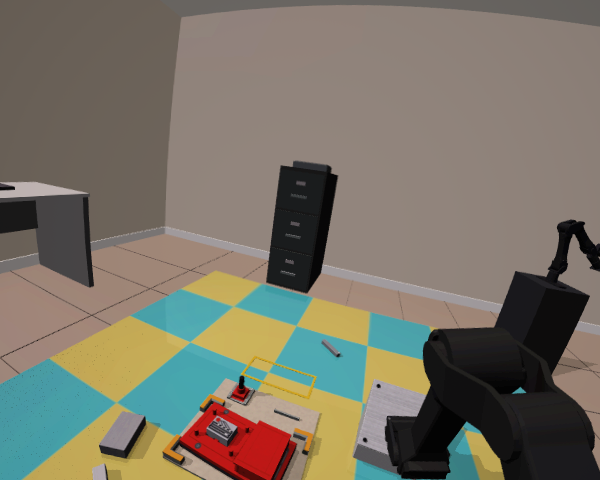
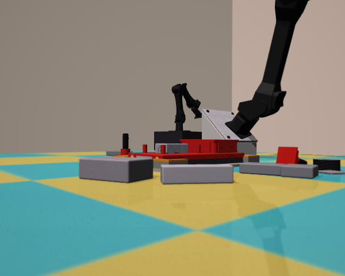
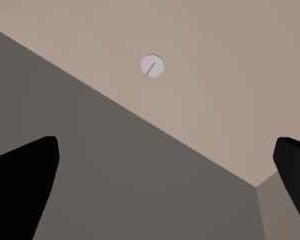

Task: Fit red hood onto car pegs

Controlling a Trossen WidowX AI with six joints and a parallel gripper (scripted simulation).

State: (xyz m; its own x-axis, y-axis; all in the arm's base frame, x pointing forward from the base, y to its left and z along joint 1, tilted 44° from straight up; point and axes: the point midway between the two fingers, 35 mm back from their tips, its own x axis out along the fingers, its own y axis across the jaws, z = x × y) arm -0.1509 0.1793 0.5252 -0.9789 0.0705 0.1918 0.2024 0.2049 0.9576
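Observation:
The red chassis (image 1: 207, 439) (image 2: 196, 155) sits in a jig with orange corner brackets (image 1: 172, 449). The grey engine block (image 1: 221, 429) (image 2: 169, 147) is on its deck, beside a raised red cab (image 1: 263, 448) (image 2: 210, 145). Short red pegs (image 2: 144, 148) stick up near the engine. A red shell, apparently the hood (image 2: 287, 154), lies on the floor mat to the right of the car; it lies outside the top view. My gripper (image 1: 409, 454) (image 2: 236, 131) (image 3: 170, 148) is open and empty, low in front of a slanted grey plate, apart from the hood.
The slanted grey plate (image 1: 383, 408) (image 2: 215, 120) stands right of the jig. Grey blocks (image 1: 122, 432) (image 2: 116, 168) (image 2: 196, 173) (image 2: 278, 169) lie around the car. Also here: a black post on a red base (image 1: 241, 388) (image 2: 125, 144), a grey cylinder (image 1: 331, 347), a yellow outline (image 1: 285, 367), and a second arm on a black pedestal (image 1: 543, 315).

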